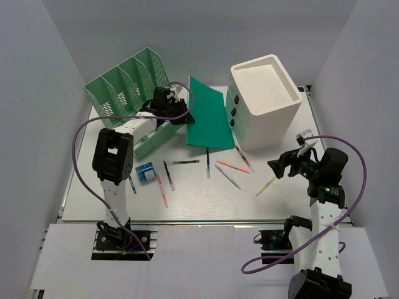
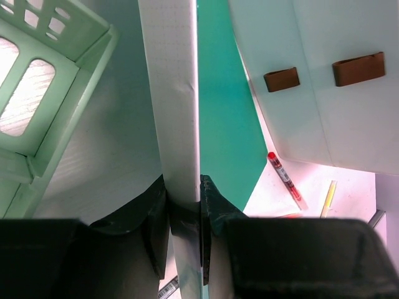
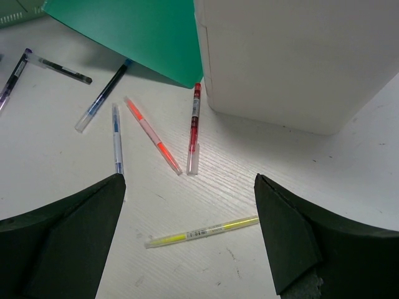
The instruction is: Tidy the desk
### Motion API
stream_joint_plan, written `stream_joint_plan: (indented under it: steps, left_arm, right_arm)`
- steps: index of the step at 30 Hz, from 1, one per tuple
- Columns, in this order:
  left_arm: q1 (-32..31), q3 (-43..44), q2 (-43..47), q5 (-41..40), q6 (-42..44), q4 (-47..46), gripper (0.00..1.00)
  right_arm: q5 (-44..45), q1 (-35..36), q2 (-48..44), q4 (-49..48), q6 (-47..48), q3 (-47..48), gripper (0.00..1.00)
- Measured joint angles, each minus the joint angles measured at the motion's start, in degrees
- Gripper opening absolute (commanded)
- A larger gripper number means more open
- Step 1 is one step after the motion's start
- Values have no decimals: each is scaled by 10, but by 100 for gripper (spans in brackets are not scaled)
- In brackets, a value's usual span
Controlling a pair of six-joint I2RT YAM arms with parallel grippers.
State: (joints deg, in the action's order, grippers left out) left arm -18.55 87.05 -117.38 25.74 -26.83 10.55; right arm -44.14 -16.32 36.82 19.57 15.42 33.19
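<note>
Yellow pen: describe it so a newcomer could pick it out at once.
Find the white drawer box at the back right of the desk. Of the pens scattered before it, the yellow pen lies farthest right, apart from the rest. It alone is yellow; the nearest ones are a red pen and an orange pen.

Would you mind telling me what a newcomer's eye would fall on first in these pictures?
Probably the teal folder in the middle, between the mint file rack at the back left and the white drawer box at the back right. Next, the loose pens strewn across the front of the desk, and the left claw pinching the folder by its spine.
</note>
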Motion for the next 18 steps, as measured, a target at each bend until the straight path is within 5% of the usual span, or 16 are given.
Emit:
stream_joint_plan:
  steps: [18]
  left_arm:
    - [-5, -35, 184, -90, 47, -1, 0]
  right_arm:
    - [-24, 0, 4, 6, 5, 0, 89]
